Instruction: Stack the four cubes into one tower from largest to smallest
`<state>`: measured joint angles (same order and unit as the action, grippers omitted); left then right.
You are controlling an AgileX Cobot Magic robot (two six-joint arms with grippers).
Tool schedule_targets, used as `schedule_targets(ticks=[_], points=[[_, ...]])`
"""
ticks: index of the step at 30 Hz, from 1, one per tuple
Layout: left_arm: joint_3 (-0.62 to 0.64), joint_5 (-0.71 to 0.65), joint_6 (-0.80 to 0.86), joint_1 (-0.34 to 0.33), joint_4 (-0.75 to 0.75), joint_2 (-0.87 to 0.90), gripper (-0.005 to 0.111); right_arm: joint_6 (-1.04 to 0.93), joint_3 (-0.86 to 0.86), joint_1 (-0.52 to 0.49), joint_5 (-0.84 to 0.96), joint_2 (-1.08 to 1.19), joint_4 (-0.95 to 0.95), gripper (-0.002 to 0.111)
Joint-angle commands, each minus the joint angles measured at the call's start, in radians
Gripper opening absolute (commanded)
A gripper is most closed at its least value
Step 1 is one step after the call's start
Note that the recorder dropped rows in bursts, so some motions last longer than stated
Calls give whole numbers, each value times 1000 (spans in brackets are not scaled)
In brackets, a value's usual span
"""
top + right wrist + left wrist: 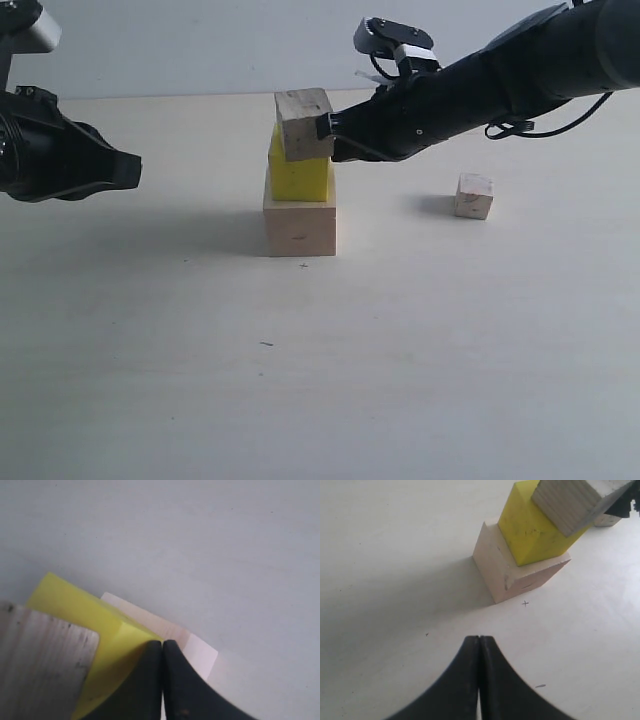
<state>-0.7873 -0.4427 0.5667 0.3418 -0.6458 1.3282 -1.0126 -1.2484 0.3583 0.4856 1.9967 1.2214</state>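
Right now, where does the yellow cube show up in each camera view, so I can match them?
Exterior view: yellow cube at centre, second cube up.
Left wrist view: yellow cube under the knotty wood cube.
Right wrist view: yellow cube just beyond the shut right gripper.
Shared landmark: largest pale wood cube beneath it.

In the exterior view the left arm (45,165) is running off the left edge and the right arm (520,75) off the right edge. The knotty wood cube (304,122) is covering the yellow cube's (298,178) top, and whether the right gripper (328,130) is touching it is not showing. In the left wrist view the tiniest cube (607,521) is peeking out, mostly hidden. In the right wrist view the largest cube (197,650) is lying mostly hidden under the yellow one.
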Motion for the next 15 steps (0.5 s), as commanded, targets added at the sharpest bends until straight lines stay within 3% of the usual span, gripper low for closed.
schedule_targets(ticks=[1,10,15], points=[[-6,9,1,-5,-3,3,0,-16,-7,-5,17,-3,10,0],[-6,5,1,-5,-3,3,0,39,-7,-5,13,-37,-13,0],[-6,5,1,-5,-3,3,0,284,-7,-5,-43,-103,-262,0]])
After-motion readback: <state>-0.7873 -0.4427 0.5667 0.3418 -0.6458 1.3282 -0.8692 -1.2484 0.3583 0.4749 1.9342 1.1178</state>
